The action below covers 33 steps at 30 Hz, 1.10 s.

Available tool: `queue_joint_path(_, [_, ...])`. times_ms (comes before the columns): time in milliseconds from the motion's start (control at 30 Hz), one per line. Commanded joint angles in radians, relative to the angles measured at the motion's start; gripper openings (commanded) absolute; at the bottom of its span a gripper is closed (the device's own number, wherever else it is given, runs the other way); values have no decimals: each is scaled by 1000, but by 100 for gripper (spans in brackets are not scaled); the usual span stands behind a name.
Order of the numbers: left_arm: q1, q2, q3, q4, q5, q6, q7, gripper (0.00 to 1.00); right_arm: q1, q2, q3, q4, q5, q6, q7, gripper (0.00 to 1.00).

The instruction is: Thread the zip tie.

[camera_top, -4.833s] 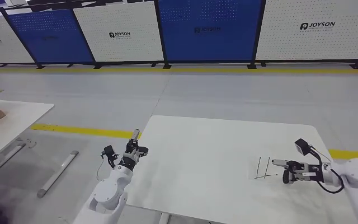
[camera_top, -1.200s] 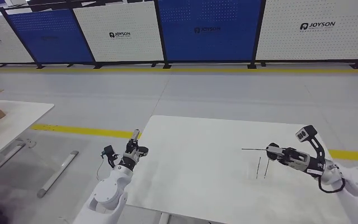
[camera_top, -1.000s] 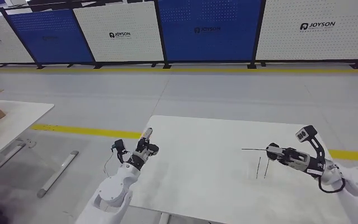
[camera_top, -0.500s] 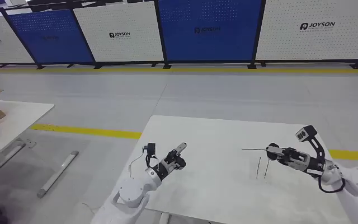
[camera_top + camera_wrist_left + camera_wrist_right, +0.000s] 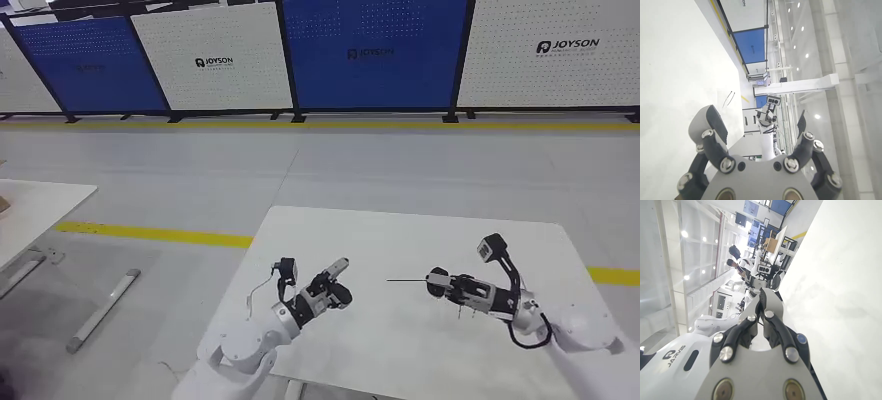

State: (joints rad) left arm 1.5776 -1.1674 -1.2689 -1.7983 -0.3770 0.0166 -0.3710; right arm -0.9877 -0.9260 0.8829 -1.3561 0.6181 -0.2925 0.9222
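A thin black zip tie (image 5: 410, 281) is held level above the white table (image 5: 400, 235), its free end pointing at the left arm. My right gripper (image 5: 437, 282) is shut on its other end. In the right wrist view that gripper (image 5: 760, 298) has its fingers pressed together with a thin black strip between them. My left gripper (image 5: 341, 277) hovers over the table a short way from the tie's tip. Seen from the left wrist, it (image 5: 759, 121) stands open with nothing between its pads, facing the right arm (image 5: 765, 115).
Two spare zip ties (image 5: 728, 98) lie side by side on the table somewhat right of its middle, under the right arm. A second white table (image 5: 30, 210) stands off to the far left, and panel walls (image 5: 375, 55) stand behind.
The right gripper lifted one tie off the table and carried it left toward the middle. The left arm swung from the table's left edge in toward the middle.
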Motion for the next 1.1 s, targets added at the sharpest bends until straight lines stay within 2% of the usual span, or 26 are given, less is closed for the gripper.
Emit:
queue_joint_path(0, [-16, -4, 22, 20, -4, 1, 9, 100, 9, -6, -5, 7, 0, 2, -3, 0])
queue_joint_path(33, [-26, -6, 32, 30, -5, -1, 17, 100, 9, -6, -5, 7, 0, 2, -3, 0])
queue_joint_path(367, [-26, -6, 32, 30, -5, -1, 17, 100, 9, -6, -5, 7, 0, 2, -3, 0])
queue_joint_path(433, [-25, -7, 27, 32, -14, -10, 40, 100, -6, -8, 0, -8, 11, -1, -31, 0])
queue_joint_path(500, [-22, -7, 31, 32, -24, -13, 34, 100, -38, -12, 10, -25, 57, -25, -66, 0])
queue_joint_path(600, [-35, -9, 62, 42, -13, 2, 22, 100, -74, -20, 19, -36, 129, -48, -74, 0])
queue_joint_path(700, [-65, -18, 109, 58, -21, 4, 21, 100, -93, -31, 3, -41, 91, -41, -137, 0])
queue_joint_path(767, [-85, -24, 136, 71, -28, -12, 37, 100, -93, -38, -12, -45, 64, -12, -164, 0])
queue_joint_path(800, [-85, -24, 136, 71, -28, -12, 37, 100, -89, -40, -18, -45, 53, 11, -161, 0])
queue_joint_path(1067, [-85, -24, 136, 71, -28, -12, 37, 100, -89, -40, -18, -45, 53, 11, -161, 0])
